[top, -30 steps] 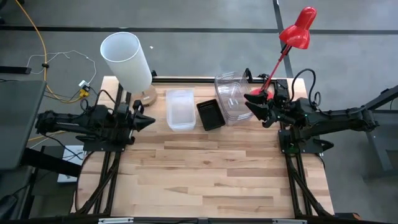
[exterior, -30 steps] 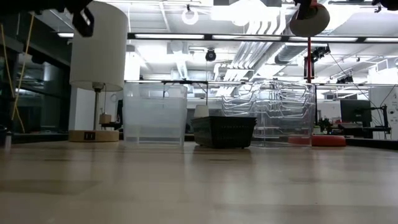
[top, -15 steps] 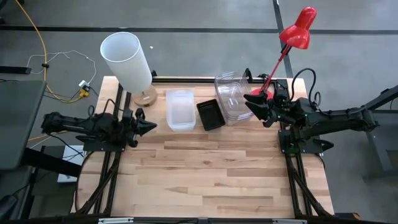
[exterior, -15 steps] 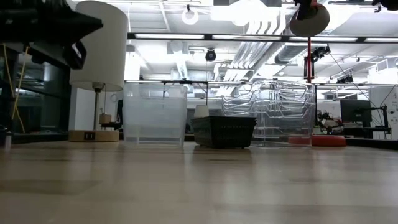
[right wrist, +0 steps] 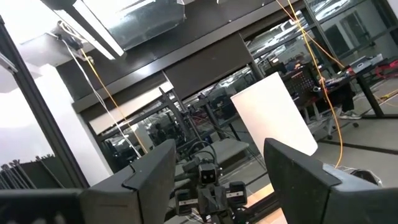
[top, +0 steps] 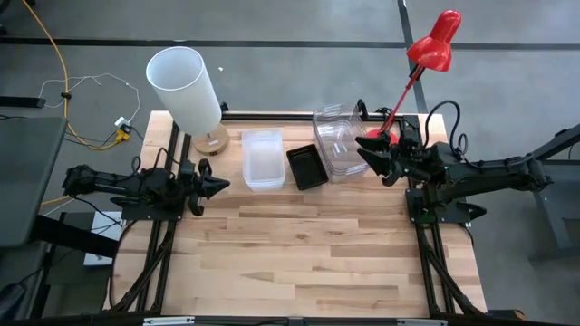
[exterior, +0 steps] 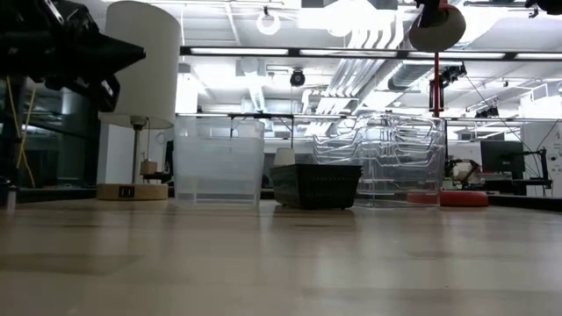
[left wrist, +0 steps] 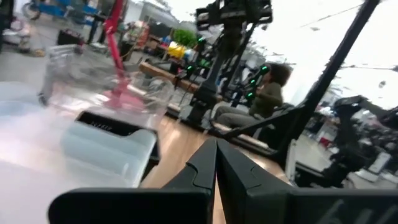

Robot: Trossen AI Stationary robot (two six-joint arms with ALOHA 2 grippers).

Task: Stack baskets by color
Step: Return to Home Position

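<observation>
From my screen, the sorting looks finished. At the far edge of the table [top: 299, 263] three groups stand in a row. The white baskets [top: 262, 159] are nested into one pile on the left. The black basket [top: 306, 167] stands in the middle, just beside them. The clear tubs [top: 337, 140] are piled on the right, close against the black one. In the low view I count several rims in the clear pile, but I cannot tell how many pieces the black one has. I see no loose basket anywhere else on the wood.

The left gripper [top: 217, 185] hangs over the left side of the table, near the foot of the lampshade [top: 184, 86] and apart from the white pile. Its fingers are pressed together with nothing between them. The right gripper [top: 365, 149] is at the right side, just beside the clear tubs and near the foot of the red lamp [top: 435, 41]. Its fingers are spread and empty.

In my judgement the stacking itself is done. What is left is only to bring both arms to their resting pose, with care that the right one does not push the clear pile.
</observation>
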